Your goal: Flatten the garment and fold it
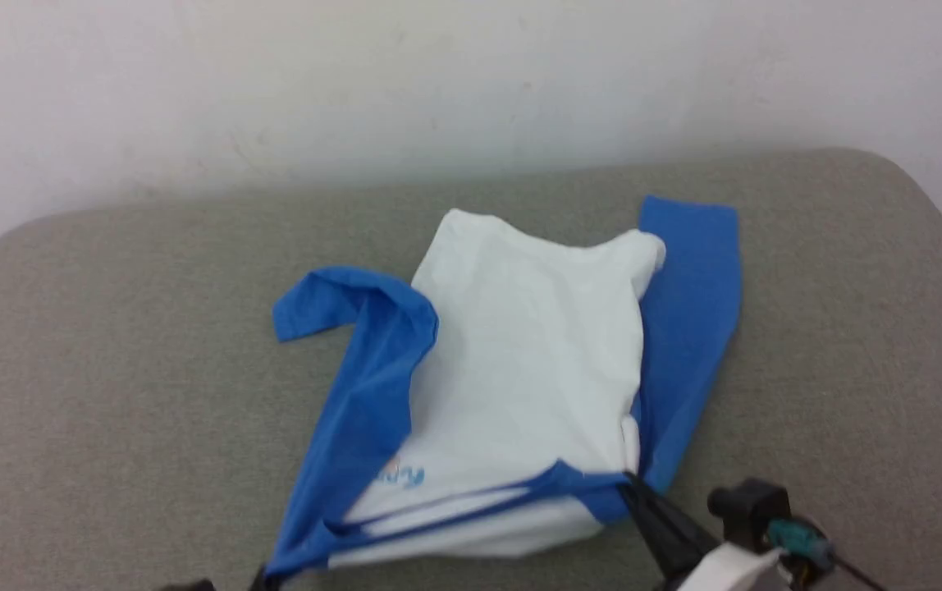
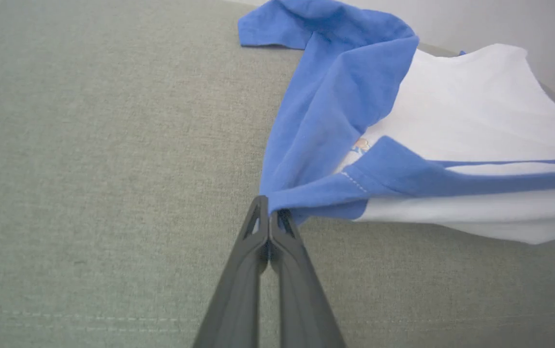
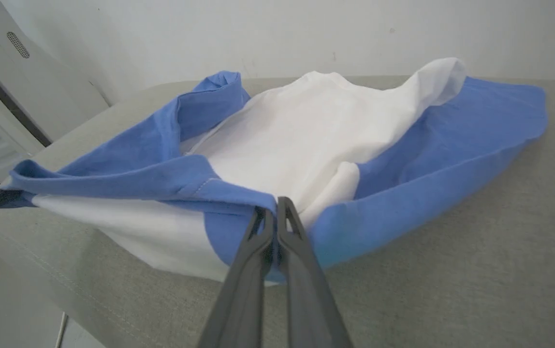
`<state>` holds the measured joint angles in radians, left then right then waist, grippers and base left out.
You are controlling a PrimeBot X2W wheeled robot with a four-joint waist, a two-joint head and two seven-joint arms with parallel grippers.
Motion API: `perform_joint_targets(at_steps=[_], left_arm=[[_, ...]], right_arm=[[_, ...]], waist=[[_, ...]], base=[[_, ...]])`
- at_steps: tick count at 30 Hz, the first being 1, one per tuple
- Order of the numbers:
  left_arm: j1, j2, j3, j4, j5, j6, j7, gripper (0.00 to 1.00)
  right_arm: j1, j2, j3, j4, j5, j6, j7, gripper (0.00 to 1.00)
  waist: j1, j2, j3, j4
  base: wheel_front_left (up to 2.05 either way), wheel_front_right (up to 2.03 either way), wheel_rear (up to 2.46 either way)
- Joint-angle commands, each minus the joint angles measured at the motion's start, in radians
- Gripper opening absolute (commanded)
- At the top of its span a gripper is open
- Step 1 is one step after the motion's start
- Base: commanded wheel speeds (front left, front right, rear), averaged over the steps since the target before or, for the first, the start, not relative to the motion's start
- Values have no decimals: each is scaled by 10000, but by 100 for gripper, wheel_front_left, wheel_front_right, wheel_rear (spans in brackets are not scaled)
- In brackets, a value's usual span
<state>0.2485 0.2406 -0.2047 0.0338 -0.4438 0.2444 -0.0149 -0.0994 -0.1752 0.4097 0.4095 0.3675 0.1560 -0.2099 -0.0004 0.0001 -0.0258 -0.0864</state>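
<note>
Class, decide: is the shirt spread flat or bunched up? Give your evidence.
Bunched up. On the shirt a blue sleeve curls over, and left hand and right hand pinch its near edge.

Grey-green fabric surface with rounded corners — plain white wall behind.

Head high; wrists low beside garment
</note>
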Motion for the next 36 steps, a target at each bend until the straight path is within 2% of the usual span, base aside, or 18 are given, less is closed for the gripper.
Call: perform_joint_targets(at_steps=[1, 7, 12, 13, 14, 15, 16, 22, 25, 31, 36], left_arm=[[525, 468, 499, 46, -146, 661, 254, 0], [1464, 263, 266, -378, -617, 865, 1347, 0], [991, -139, -46, 165, -822, 473, 1088, 0], [824, -214, -124, 332, -859, 325, 991, 0], [665, -317, -177, 492, -957, 155, 896, 22], [535, -446, -193, 638, -1111, 18, 849, 75], [391, -475, -237, 735, -1118, -108, 738, 100], [-218, -660, 55, 445, -1253, -441, -342, 100], [-589, -577, 295, 44, -1134, -409, -823, 100], [-2262, -73, 538, 154, -655, -439, -1140, 100], [-4352, 304, 641, 1146, -478, -600, -930, 100]], right_arm=[[450, -286, -837, -271, -220, -253, 138, 0], [2593, 498, -2254, -2084, -1566, -253, 1423, 0], [3010, 845, -2406, -2515, -2049, -253, 2078, 1], [3015, 876, -2352, -2465, -2049, -253, 2195, 16], [3000, 915, -2287, -2423, -1922, -253, 2260, 47], [2976, 932, -2184, -2405, -1832, -253, 2306, 100], [2949, 936, -2096, -2440, -1780, -253, 2286, 100], [2996, 998, -2123, -3573, -1436, -253, 1220, 100], [3113, 1068, -2466, -4260, -1456, -253, 927, 100], [3001, 1192, -3408, -5385, -1634, -253, 1101, 100], [2568, 1229, -3855, -5979, -1637, -253, 1342, 100]], waist=[[4, -1, -329, 340], [4, -1, -165, 447], [4, -1, 152, 341], [4, -1, 186, 328], [4, -1, 215, 309], [4, -1, 226, 296], [4, -1, 233, 279], [4, -1, 198, 137], [4, -1, 204, 51], [4, -1, 637, -218], [4, -1, 1501, -576]], base=[[0, 0, 0], [0, 0, 0], [0, 0, 0], [0, 0, 0], [0, 0, 0], [0, 0, 0], [0, 0, 0], [0, 0, 0], [0, 0, 0], [0, 0, 0], [0, 0, 0]])
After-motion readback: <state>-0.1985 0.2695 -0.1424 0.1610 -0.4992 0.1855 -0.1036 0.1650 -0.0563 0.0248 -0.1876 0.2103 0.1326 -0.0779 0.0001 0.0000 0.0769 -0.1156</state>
